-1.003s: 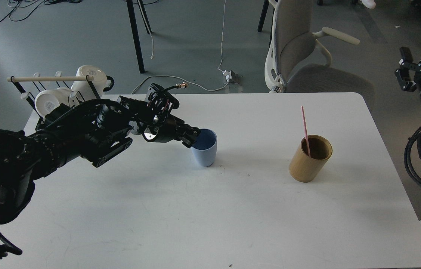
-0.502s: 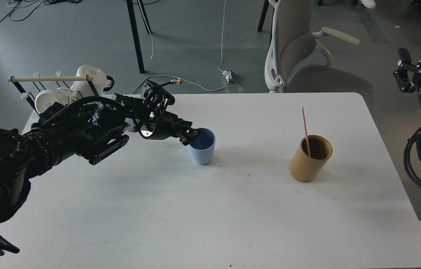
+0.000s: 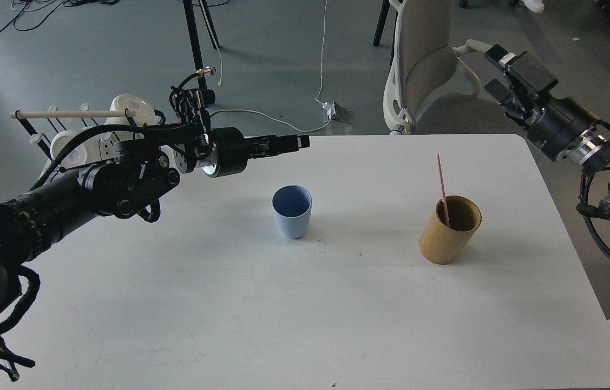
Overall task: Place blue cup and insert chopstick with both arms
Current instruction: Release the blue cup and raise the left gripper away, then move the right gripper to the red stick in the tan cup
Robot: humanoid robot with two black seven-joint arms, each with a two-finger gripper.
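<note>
The blue cup (image 3: 292, 212) stands upright and free on the white table (image 3: 305, 303), left of the middle. My left gripper (image 3: 301, 142) is empty and hovers above the table behind the cup, pointing right, its fingers seen edge-on and wide open. The pink-red chopstick (image 3: 441, 181) stands leaning in the tan bamboo cylinder (image 3: 448, 233) on the right of the table. My right gripper (image 3: 491, 67) is open and empty, raised off the table's far right corner, well above and behind the cylinder.
A rack with a pale wooden rod (image 3: 69, 114) and white mugs (image 3: 129, 111) stands at the table's far left corner. A grey office chair (image 3: 432, 76) is behind the table. Cables lie on the floor (image 3: 283, 122).
My left gripper let go of the blue cup's rim and rose up and back, pointing right. My right arm swung in from the right edge toward the table's far right corner.
</note>
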